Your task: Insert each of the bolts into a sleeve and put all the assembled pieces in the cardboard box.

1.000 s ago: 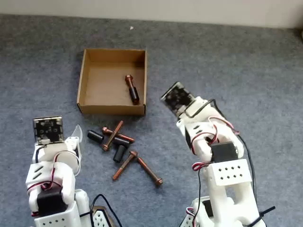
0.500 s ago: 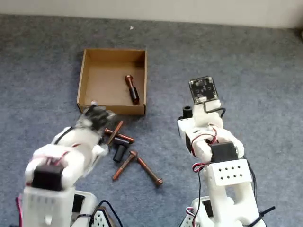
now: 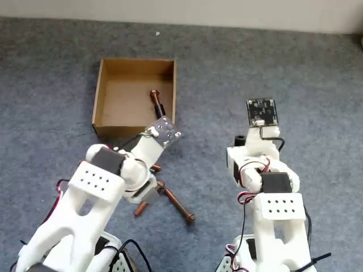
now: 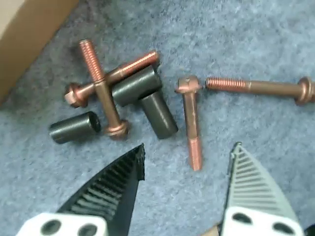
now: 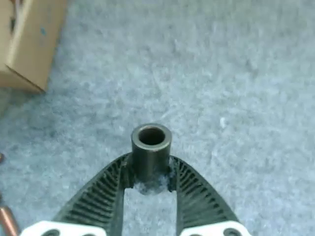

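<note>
Left wrist view: spread left gripper (image 4: 189, 146) frames a lone bolt (image 4: 190, 118), best pinched mid-shank (clear of the pile (image 4: 129, 86)). At three o'clock, right gripper (image 5: 150, 169) clamps a sleeve (image 5: 151, 140).

A grey-blue, short-pile carpet (image 3: 317, 73) covers the whole surface, flecked lighter and darker. Along its far edge in the high view runs a pale cream strip (image 3: 227, 11), and a small white speck (image 3: 157, 33) lies on the carpet near it. The light is soft and even, casting faint shadows.
</note>
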`<control>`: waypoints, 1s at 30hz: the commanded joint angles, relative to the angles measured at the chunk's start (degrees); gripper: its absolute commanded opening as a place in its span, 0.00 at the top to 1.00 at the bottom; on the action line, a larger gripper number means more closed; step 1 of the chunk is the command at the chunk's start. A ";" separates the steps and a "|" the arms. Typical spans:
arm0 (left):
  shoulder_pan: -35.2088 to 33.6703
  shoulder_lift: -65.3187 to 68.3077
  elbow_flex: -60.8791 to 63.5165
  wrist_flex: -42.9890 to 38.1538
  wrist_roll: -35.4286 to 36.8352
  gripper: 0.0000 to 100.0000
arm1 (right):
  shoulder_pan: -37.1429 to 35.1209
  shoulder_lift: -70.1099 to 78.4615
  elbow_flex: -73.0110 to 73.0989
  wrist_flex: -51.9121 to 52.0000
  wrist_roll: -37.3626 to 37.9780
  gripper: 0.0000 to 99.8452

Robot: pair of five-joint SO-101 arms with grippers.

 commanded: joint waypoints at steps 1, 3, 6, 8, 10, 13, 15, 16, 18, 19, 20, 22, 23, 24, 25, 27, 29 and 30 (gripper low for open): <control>2.24 3.12 -2.24 -3.60 1.32 0.71 | 1.01 -1.71 1.71 -3.03 -0.53 1.00; 3.21 5.49 -2.24 -4.57 1.32 0.71 | 1.10 -1.71 3.30 -5.23 -0.35 1.00; 3.47 9.36 -2.42 -6.42 1.32 0.73 | 1.19 -1.71 4.70 -6.90 -0.35 1.00; 3.47 12.09 -2.68 -7.21 1.14 0.75 | 1.19 -1.71 4.79 -6.99 -0.26 1.00; 3.56 14.46 -2.68 -8.26 1.05 0.76 | 1.19 -1.71 4.88 -6.99 -0.26 1.00; 3.56 17.89 -2.68 -10.20 1.05 0.76 | 1.19 -1.71 4.88 -6.99 -0.26 1.00; 3.56 20.18 -2.68 -11.78 1.05 0.76 | 1.19 -1.71 4.88 -6.99 -0.26 1.00; 3.56 21.32 -2.68 -12.66 1.14 0.76 | 1.19 -1.71 4.88 -6.99 -0.26 1.00; 3.56 23.43 -2.68 -14.68 1.23 0.76 | 1.19 -1.71 4.88 -6.99 -0.26 1.00; 3.56 24.48 -2.68 -15.65 1.32 0.76 | 1.19 -1.71 4.88 -6.99 -0.26 1.00; 3.56 25.54 -2.59 -16.44 1.32 0.77 | 1.19 -1.71 4.88 -6.99 -0.26 1.00; 3.82 27.38 -2.59 -18.11 1.32 0.80 | 1.19 -1.71 4.97 -6.99 -0.26 1.00; 4.44 28.18 -2.51 -18.90 1.32 0.82 | 1.19 -1.71 4.97 -6.99 -0.26 1.00; 5.14 28.62 -2.33 -19.43 1.32 0.85 | 1.01 -1.71 4.97 -6.99 -0.26 1.00; 6.20 28.88 -2.33 -19.69 1.32 0.88 | 1.01 -1.71 4.97 -6.99 -0.18 1.00; 8.48 29.14 -2.33 -19.78 1.32 0.93 | 0.92 -1.71 4.97 -6.99 -0.18 1.00; 10.77 29.14 -2.24 -19.69 1.32 0.96 | 0.92 -1.71 4.97 -6.99 -0.18 1.00; 11.82 29.14 -2.24 -19.60 1.32 0.96 | 0.92 -1.71 4.97 -6.99 -0.18 1.00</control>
